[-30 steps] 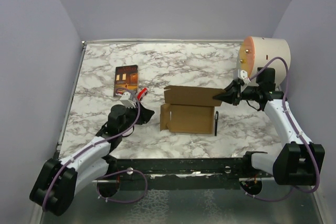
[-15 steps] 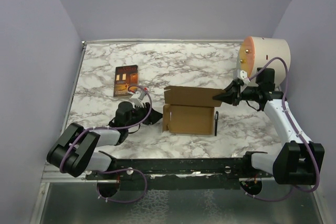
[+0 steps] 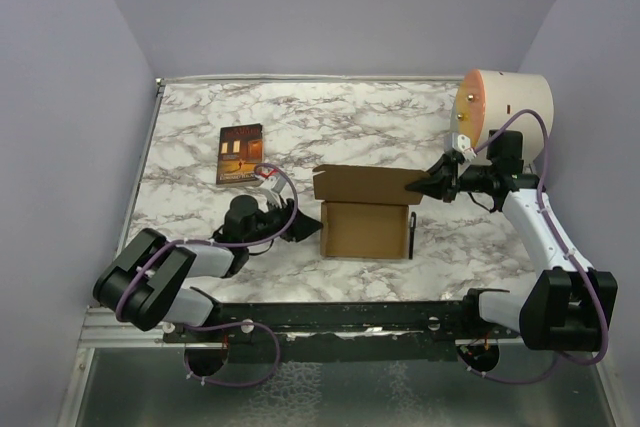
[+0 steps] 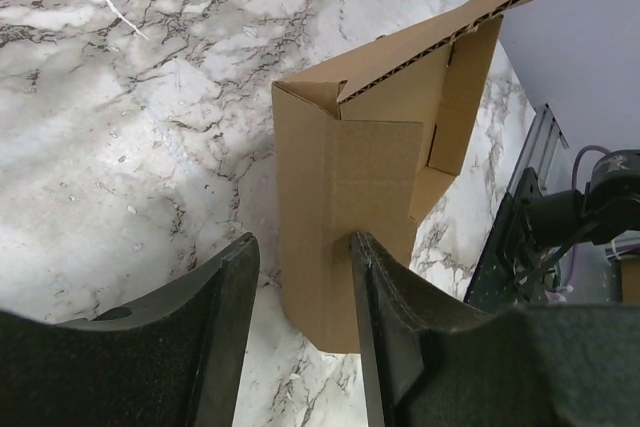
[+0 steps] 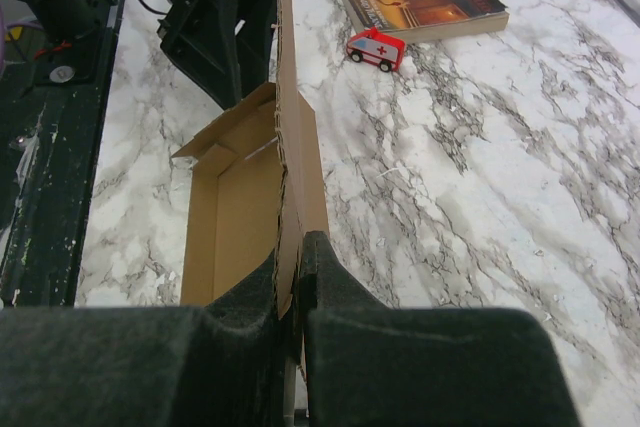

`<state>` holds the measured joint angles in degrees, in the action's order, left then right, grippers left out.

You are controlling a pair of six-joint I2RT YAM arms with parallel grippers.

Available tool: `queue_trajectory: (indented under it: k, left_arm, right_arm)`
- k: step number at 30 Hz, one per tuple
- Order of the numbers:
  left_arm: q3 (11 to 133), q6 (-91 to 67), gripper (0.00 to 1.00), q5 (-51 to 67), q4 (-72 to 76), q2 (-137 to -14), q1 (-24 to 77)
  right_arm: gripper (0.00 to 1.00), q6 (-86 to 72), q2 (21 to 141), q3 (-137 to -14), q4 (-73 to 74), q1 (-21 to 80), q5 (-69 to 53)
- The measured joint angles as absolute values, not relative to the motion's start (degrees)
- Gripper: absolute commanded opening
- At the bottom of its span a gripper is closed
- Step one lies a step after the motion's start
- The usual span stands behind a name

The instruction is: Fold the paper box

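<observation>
The paper box [image 3: 366,229] is brown corrugated cardboard, lying on the marble table with its back panel [image 3: 365,183] standing upright. My right gripper [image 3: 422,187] is shut on that panel's right end; the right wrist view shows the panel's edge [image 5: 287,147] pinched between the pads [image 5: 330,277]. Low at the box's left end, my left gripper [image 3: 305,228] is open. In the left wrist view the box's left side flap [image 4: 345,187] stands upright in front of the jaws, the right finger [image 4: 385,292] touches it, and the left finger [image 4: 230,297] is clear of it.
A dark book [image 3: 240,153] lies at the back left, with a small red and white toy ambulance [image 5: 377,49] next to it. A large cream cylinder [image 3: 505,107] stands behind my right arm. A black pen [image 3: 412,232] rests against the box's right side. Walls enclose the table.
My left arm has swung right and low to the box's left end. The left side flap, which lay spread outward, now stands up against the box. The right gripper has not moved.
</observation>
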<state>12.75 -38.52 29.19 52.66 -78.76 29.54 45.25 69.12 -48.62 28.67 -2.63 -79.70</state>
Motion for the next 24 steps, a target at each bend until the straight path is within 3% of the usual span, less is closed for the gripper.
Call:
queue_trajectory:
  k: [11, 24]
  left_arm:
    - [14.39, -39.35, 0.50, 29.06, 52.51, -80.44, 31.66]
    - [16.86, -39.48, 0.47, 22.33, 50.19, -82.50, 35.24]
  right_arm:
    - [0.01, 45.28, 69.12, -48.47, 28.67, -2.63, -79.70]
    - [0.01, 45.54, 69.12, -48.25, 28.69, -2.63, -79.68]
